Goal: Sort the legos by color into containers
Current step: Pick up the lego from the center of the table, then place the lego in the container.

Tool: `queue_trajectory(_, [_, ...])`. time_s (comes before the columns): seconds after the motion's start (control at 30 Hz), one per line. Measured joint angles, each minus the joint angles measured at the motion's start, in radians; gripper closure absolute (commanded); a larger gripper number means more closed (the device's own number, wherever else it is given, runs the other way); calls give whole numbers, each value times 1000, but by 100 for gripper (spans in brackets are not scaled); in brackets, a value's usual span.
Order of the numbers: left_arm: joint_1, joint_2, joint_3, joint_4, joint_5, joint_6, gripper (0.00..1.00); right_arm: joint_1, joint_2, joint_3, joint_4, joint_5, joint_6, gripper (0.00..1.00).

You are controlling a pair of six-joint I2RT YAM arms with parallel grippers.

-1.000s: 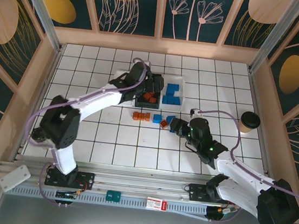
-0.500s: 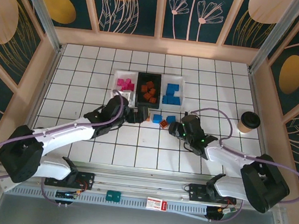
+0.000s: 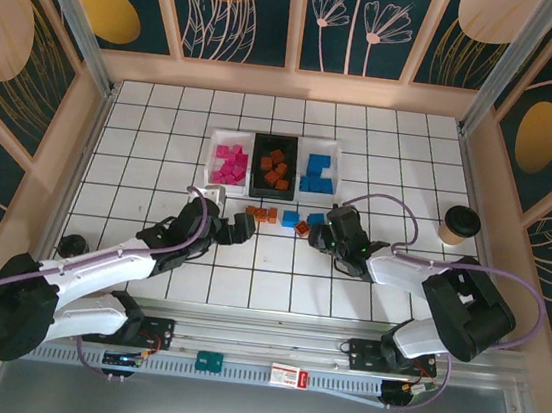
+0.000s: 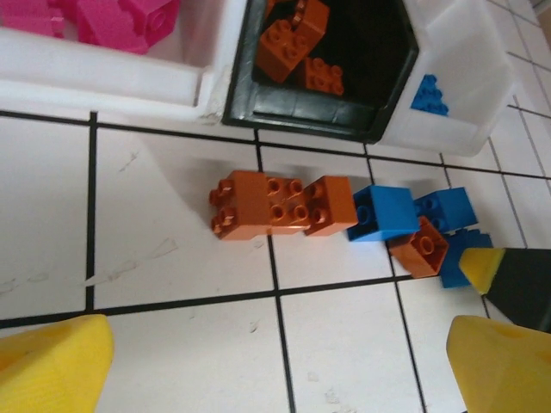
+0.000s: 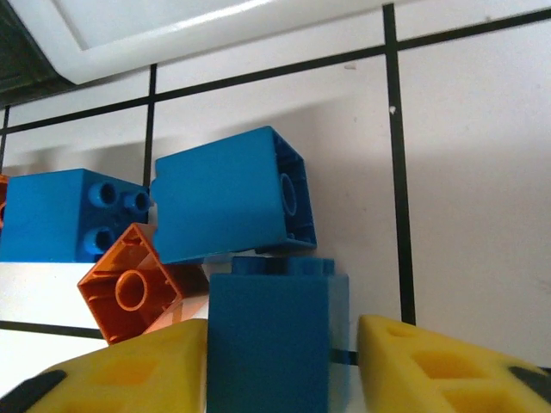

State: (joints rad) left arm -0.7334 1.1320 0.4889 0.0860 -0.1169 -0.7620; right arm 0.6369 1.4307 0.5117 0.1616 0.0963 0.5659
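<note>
Left arm [image 3: 108,261], 7 o'clock, and right arm [image 3: 399,272], 5 o'clock: white link shells, black joint housings, black base brackets. A lavender cable [image 3: 392,203] loops along each. Fingertips [image 4: 52,366] are yellow wedges on black fingers.

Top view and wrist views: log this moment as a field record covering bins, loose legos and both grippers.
left white bin: holds pink legos
black bin: holds orange legos
right white bin: holds blue legos
loose on tiles: orange bricks, blue bricks, one small orange brick, just in front of the bins
left gripper: open, empty, near the orange bricks
right gripper: fingers either side of a blue brick; clamped or not, cannot tell
</note>
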Motion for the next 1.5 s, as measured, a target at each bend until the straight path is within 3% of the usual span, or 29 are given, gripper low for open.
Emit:
queue_trajectory(0.23, [0,-30,-45,0,-16,-11,1,-2,-23,-1,6,-1,-13,74])
queue_trajectory(0.43, [0,-54,-63,0,-30,-14,1,-2,-204,16,-65,-21,-41,76])
queue_trajectory(0.53, [0,-54,-64,0,-34,-15,1,-6,-227,108,-102,-41,-71,76])
queue_trajectory(0.67, [0,-54,-64,0,-41,-20,1,-54,-139,288,-99,-90,-103,76])
queue_trajectory(0.9, [0,-82,-65,-10,-43,-30,1,-139,176,510,-105,-90,-143,76])
queue_trajectory(1.0, [0,-109,-69,-15,-49,-31,1,-147,274,552,-138,-65,-159,73])
queue_trajectory(1.2, [0,-129,-72,-35,-55,-34,1,-146,338,601,-174,-37,-179,50])
queue_trajectory(1.5, [0,-129,-72,-45,-68,-33,1,-131,261,593,-175,-24,-193,42])
